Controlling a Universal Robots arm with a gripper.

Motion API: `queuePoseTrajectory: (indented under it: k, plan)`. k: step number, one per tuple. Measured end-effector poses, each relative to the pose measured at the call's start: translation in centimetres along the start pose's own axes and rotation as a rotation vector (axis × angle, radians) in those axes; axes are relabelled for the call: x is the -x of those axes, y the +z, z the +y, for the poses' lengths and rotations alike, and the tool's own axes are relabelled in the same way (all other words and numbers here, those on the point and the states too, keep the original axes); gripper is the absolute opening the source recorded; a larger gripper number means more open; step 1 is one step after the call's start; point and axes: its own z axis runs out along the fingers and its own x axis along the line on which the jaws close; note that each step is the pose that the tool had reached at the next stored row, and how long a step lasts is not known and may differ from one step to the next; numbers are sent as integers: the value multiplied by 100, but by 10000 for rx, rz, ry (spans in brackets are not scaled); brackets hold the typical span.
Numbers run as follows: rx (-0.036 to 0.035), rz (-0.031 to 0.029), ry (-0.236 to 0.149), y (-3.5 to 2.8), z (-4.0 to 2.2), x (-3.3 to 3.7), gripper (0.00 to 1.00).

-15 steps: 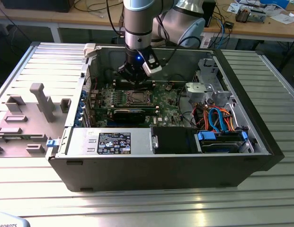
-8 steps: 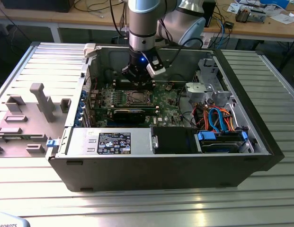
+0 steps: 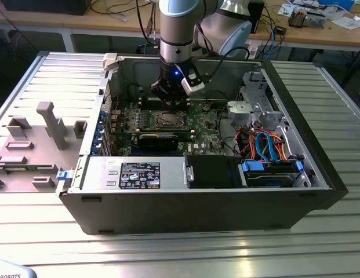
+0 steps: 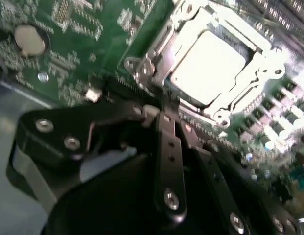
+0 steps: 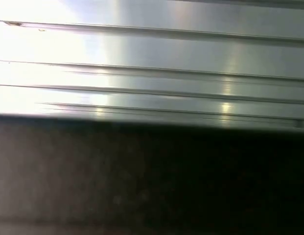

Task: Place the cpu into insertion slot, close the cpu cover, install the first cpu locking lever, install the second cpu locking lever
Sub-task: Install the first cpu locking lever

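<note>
- A ribbed metal bench [image 3: 185, 255] carried an open computer case [image 3: 197, 202], with cluttered desks behind
- Inside the case lay the green board [image 3: 203, 124]; the arm [image 3: 182, 26] reached straight down over it
- The gripper [image 4: 166, 122] hung just beside the socket, fingers apparently together, nothing between them
- The cover [image 4: 262, 61] lay shut around the cpu [image 4: 208, 66], which sat in the slot
- Risk, as I judge it: with the fingers this near, a sideways slip could scrape the board or miss a lever
</note>
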Motion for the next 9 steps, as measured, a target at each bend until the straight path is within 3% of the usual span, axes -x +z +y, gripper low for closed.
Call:
queuePoseTrajectory:
  k: [4,6,9]
  plan:
    - [-65,7,0,-50,-6,-1,11]
    - [-96,10,1,-54,-42,-4,11]
    - [-224,17,-1,-57,-133,-9,11]
